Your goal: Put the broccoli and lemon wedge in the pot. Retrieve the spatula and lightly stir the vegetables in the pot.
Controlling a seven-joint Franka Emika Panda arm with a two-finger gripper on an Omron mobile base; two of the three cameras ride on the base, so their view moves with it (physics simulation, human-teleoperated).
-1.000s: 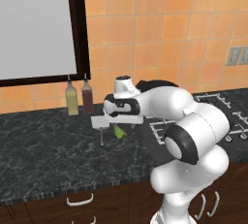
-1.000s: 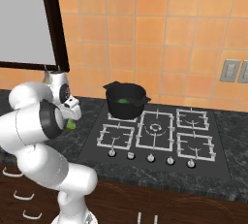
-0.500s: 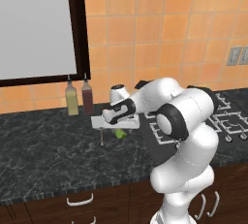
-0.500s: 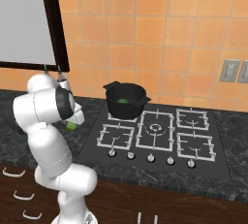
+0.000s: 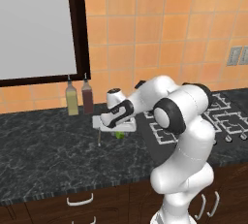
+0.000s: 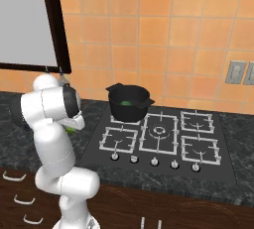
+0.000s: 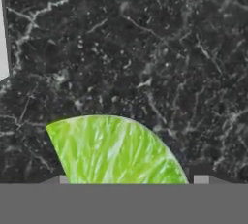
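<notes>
The lemon wedge point(image 7: 114, 152) lies on the black counter, bright yellow-green, directly under my gripper point(image 7: 131, 179). One dark fingertip point(image 7: 63, 179) stands at each side of it, open, close to its edges. From the left base view the gripper point(image 5: 118, 130) is low over the lemon wedge point(image 5: 117, 134). Right beside it lies the spatula point(image 5: 99, 122), its pale blade partly behind the hand and its thin handle pointing toward the front. The black pot point(image 6: 128, 105) sits on the back left burner with green broccoli point(image 6: 126, 103) inside.
Two bottles point(image 5: 71, 98) stand against the tiled wall behind the spatula. The stove point(image 6: 158, 134) with several burners lies to the right of the wedge. A dark-framed window point(image 5: 38, 24) is above the counter.
The hand has come down onto the lemon wedge and the elbow has swung forward. The jaws have narrowed a little around the wedge.
</notes>
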